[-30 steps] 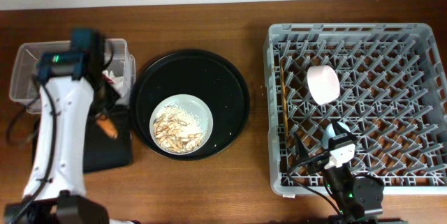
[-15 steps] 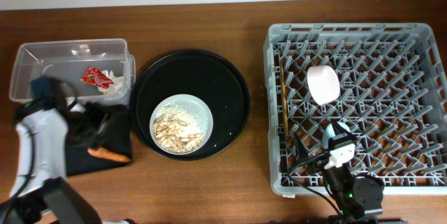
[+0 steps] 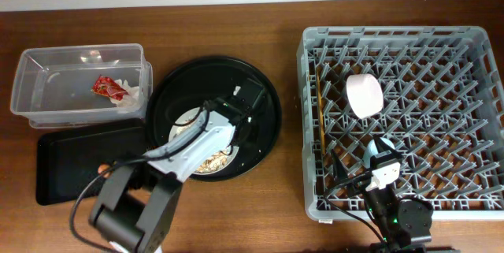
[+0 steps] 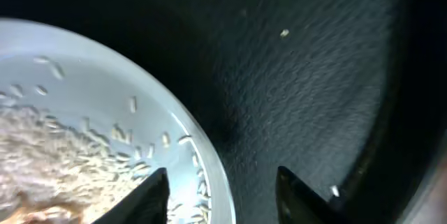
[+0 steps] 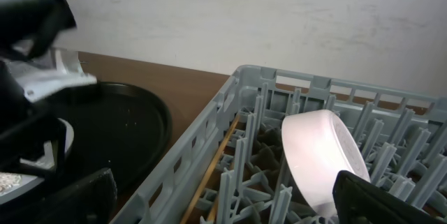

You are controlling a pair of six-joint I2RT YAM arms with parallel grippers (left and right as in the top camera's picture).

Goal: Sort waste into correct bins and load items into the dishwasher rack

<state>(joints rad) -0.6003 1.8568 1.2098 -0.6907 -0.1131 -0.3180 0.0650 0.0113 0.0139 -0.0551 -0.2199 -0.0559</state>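
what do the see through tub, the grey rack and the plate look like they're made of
The tub looks like thin clear plastic: the table shows through it. The rack looks like moulded matte grey plastic, with lattice and pegs. The plate is smooth white, probably glazed ceramic, possibly melamine.

We see a round black tray (image 3: 264, 103) with a pebbled sheen. On it sits a white plate (image 4: 84, 77) flecked with white rice (image 4: 63, 161) and beige scraps (image 3: 209, 161). Left of the tray are a clear tub (image 3: 47, 79) holding a red printed wrapper (image 3: 108, 87), and a black rectangular tray (image 3: 71, 166). Right of it are a grey lattice rack (image 3: 309, 127) and a white bowl (image 3: 364, 95). The worktop (image 3: 236, 24) is brown wood-grain.
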